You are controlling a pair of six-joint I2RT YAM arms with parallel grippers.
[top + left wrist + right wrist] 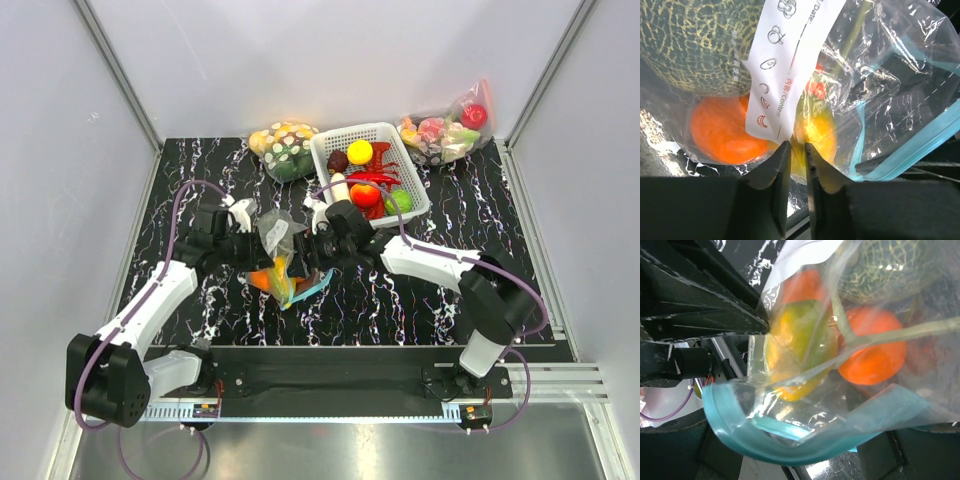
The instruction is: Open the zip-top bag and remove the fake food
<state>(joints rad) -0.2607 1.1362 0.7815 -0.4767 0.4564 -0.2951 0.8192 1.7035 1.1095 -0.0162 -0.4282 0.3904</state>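
The zip-top bag [280, 262] hangs between my two grippers at mid-table, its teal zip strip [790, 450] gaping open and curled. Inside the bag sits the fake food: a dark green netted ball [695, 45], an orange fruit [720, 130] and a yellow-green piece [800, 345]. My left gripper [797, 150] pinches the bag's clear film just below its white label [785, 65], fingers nearly together. My right gripper [800, 462] faces the bag mouth from the other side. Its jaws stand wide apart and the strip runs across in front of them.
A white basket [330, 150] with assorted toy food stands behind the right gripper. A bag of yellow-and-white spotted items [283, 148] lies left of it. A bag with a red apple [445, 130] lies at the back right. White walls enclose the black marbled table [480, 220].
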